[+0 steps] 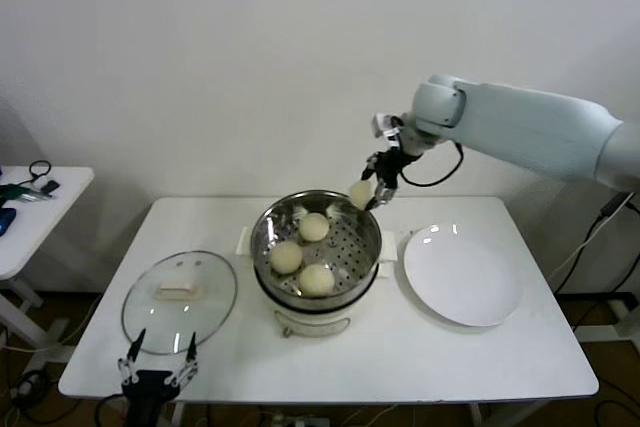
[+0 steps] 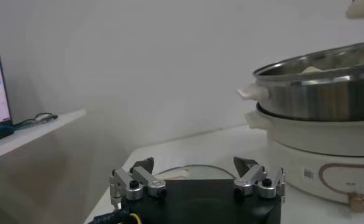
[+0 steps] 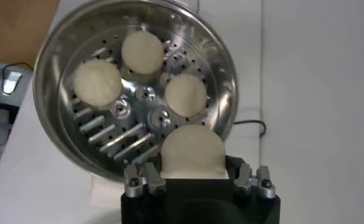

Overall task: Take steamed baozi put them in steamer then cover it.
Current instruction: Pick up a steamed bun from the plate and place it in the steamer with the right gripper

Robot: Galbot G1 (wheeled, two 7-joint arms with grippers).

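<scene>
The right end effector [image 3: 193, 176] is pinching the fourth baozi [image 3: 192, 152], probably soft and light, by its sides; below it the steamer [image 3: 60, 140] is waiting. The left end effector [image 2: 197, 182] is idling open.

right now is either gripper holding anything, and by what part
The right gripper holds a baozi by its sides, above the steamer rim. The left gripper holds nothing.

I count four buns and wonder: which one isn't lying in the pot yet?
The bun clamped in the right gripper, held above the steamer at its far right rim. The other three lie on the perforated tray.
</scene>
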